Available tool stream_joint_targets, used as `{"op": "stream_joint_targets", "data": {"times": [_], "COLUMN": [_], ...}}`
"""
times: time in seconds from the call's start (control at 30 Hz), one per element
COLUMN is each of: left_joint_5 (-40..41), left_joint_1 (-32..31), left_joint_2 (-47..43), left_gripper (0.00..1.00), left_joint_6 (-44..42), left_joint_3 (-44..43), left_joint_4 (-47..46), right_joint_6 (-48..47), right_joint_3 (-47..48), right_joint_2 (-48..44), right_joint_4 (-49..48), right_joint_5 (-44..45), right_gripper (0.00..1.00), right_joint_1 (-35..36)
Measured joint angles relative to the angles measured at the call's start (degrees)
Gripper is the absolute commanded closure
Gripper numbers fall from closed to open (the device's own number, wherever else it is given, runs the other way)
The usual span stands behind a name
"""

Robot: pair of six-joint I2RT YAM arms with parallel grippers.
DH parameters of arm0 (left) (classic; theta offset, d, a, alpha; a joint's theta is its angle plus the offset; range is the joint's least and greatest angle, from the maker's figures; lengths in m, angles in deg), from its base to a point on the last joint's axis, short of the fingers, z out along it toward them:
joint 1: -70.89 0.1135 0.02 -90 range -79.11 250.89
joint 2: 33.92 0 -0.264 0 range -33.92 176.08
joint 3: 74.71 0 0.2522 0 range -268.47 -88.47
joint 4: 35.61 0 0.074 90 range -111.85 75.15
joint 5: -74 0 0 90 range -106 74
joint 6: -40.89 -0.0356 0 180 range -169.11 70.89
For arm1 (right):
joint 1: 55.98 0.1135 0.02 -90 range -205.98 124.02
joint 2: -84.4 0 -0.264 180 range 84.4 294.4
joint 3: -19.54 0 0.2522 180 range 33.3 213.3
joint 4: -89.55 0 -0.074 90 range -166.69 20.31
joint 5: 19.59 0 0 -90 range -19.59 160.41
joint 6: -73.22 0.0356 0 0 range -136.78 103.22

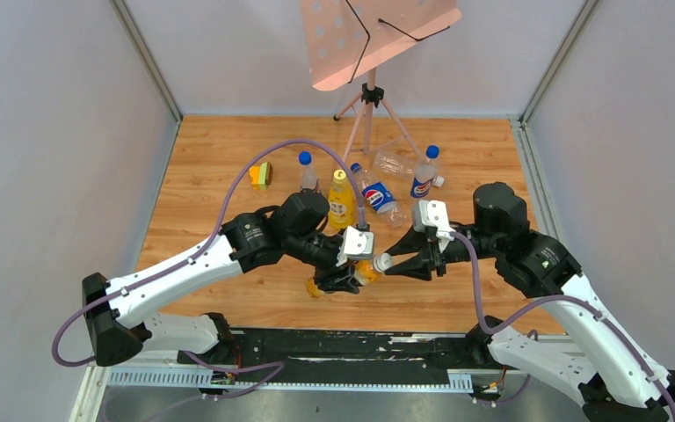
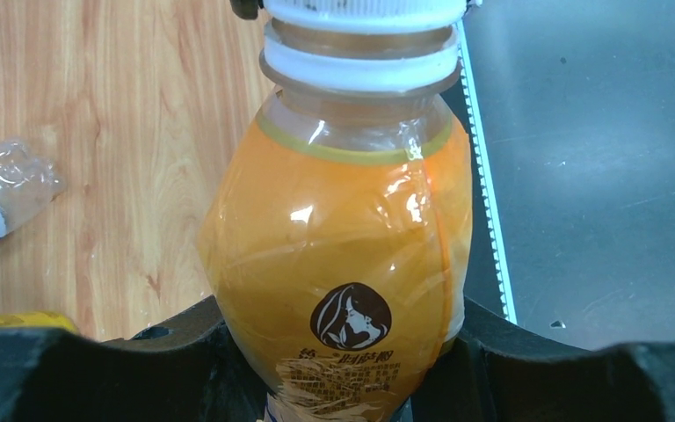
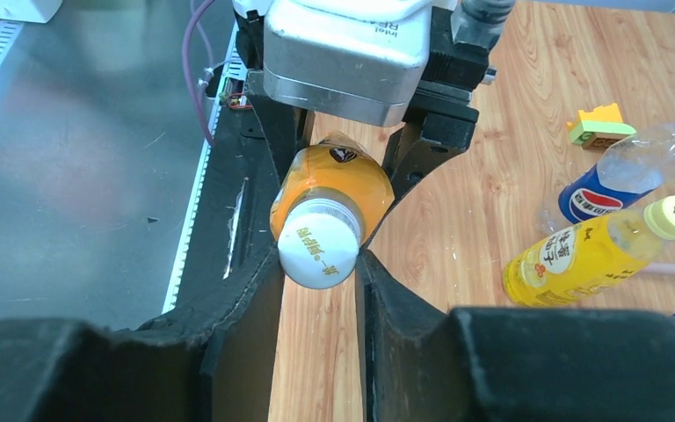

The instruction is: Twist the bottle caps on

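Cap (image 3: 318, 251) sits on bottle (image 2: 343, 237) neck, pinched betw. R gripper (image 3: 319, 268) tips, closed snug. L gripper (image 2: 338, 369), part-open, clamps bottle body.

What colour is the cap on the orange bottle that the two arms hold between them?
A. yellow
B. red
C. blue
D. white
D: in the right wrist view the white cap sits on the neck of the orange bottle, pinched between the fingers of the right end effector, while the left end effector grips the bottle's body.
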Motion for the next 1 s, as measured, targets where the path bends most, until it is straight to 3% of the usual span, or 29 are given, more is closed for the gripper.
{"op": "stream_joint_targets", "data": {"times": [0.1, 0.27, 0.57, 0.63, 0.8, 0.9, 1.0], "left_joint_5": [1.0, 9.6, 36.6, 40.0, 43.4, 41.5, 36.9], "left_joint_1": [0.1, 0.5, 0.2, -0.5, -1.2, -1.7, -1.0], "left_joint_2": [0.0, -0.3, -3.3, -3.8, -4.3, -4.0, -2.9], "left_gripper": [0.93, 0.93, 0.94, 0.95, 0.96, 0.97, 0.97], "left_joint_6": [-0.3, -2.0, -8.7, -10.1, -11.5, -11.5, -11.5], "left_joint_3": [-0.3, -0.7, 4.3, 5.4, 5.7, 4.9, 3.6], "left_joint_4": [0.7, 1.8, -2.6, -3.8, -5.5, -4.9, -3.5], "right_joint_6": [1.4, 9.4, 49.2, 56.2, 59.4, 54.5, 44.4], "right_joint_3": [0.5, 2.2, 4.9, 4.9, 5.9, 5.8, 4.5], "right_joint_2": [1.2, 5.1, 15.3, 16.2, 15.9, 13.8, 9.0], "right_joint_4": [0.4, 0.9, -1.7, -1.7, -1.7, -2.4, -3.4], "right_joint_5": [0.5, 6.1, 22.6, 24.1, 25.7, 26.3, 26.1], "right_gripper": [1.0, 1.0, 1.0, 0.9, 0.44, 0.34, 0.33], "right_joint_1": [0.0, -0.1, -0.1, 0.0, 0.0, 0.0, 0.0]}}
